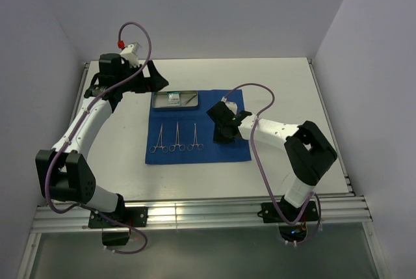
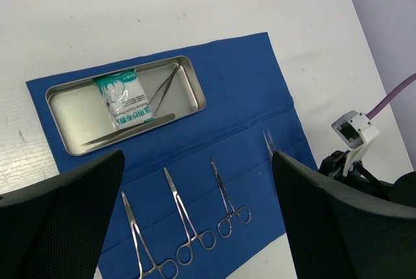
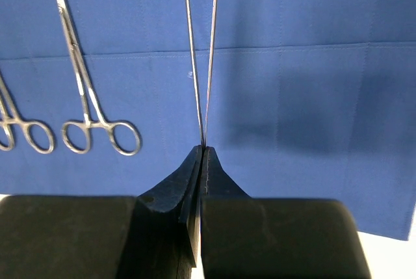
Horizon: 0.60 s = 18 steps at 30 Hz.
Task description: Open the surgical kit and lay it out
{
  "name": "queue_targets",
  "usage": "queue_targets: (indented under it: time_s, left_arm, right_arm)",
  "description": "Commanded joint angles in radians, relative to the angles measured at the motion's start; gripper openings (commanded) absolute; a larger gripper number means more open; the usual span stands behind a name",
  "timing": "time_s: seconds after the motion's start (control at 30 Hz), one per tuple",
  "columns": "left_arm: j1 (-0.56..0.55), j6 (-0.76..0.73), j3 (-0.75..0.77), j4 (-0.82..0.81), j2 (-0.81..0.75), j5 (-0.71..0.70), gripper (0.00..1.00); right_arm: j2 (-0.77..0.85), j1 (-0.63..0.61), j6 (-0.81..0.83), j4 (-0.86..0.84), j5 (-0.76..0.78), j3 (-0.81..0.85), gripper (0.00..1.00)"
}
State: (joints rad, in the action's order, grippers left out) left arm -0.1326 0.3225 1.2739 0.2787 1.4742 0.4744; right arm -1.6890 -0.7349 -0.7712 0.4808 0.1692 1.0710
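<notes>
The royal-blue cloth [image 1: 229, 151] of the surgical kit lies spread flat on the white table. A shallow steel tray [image 2: 58, 105] stands on its far left corner. In it are a white-green packet [image 2: 123, 100], long tweezers [image 2: 127, 129] and another slim instrument [image 2: 166, 87]. Three ring-handled clamps [image 1: 175, 138] lie side by side on the cloth. My right gripper [image 3: 203, 152] is shut on the base of a pair of tweezers [image 3: 200, 64], held low over the cloth just right of the clamps. My left gripper [image 2: 197, 162] hangs open and holds nothing, high over the cloth, left of the tray in the top view.
A raised rim [image 1: 312, 71] frames the white table [image 1: 279, 84], with grey walls close behind and at both sides. My right arm's purple cable [image 1: 260, 97] loops over the cloth's right edge.
</notes>
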Motion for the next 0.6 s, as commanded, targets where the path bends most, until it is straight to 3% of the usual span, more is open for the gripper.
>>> queue_targets:
  time_s: [0.0,0.23,0.57]
  left_arm:
    - [0.005,-0.014,-0.002,-0.023,-0.034,0.024,0.99]
    - [0.005,-0.06,0.027,0.002,-0.012,0.075,0.99]
    - [0.005,-0.053,0.053,0.014,0.015,0.128,0.99]
  right_arm:
    - [0.087,0.023,0.052,-0.021,0.053,-0.046,0.0]
    - [0.279,0.127,0.242,-0.068,-0.006,-0.229,0.0]
    - [0.201,0.226,0.306,-0.079,-0.05,-0.23,0.0]
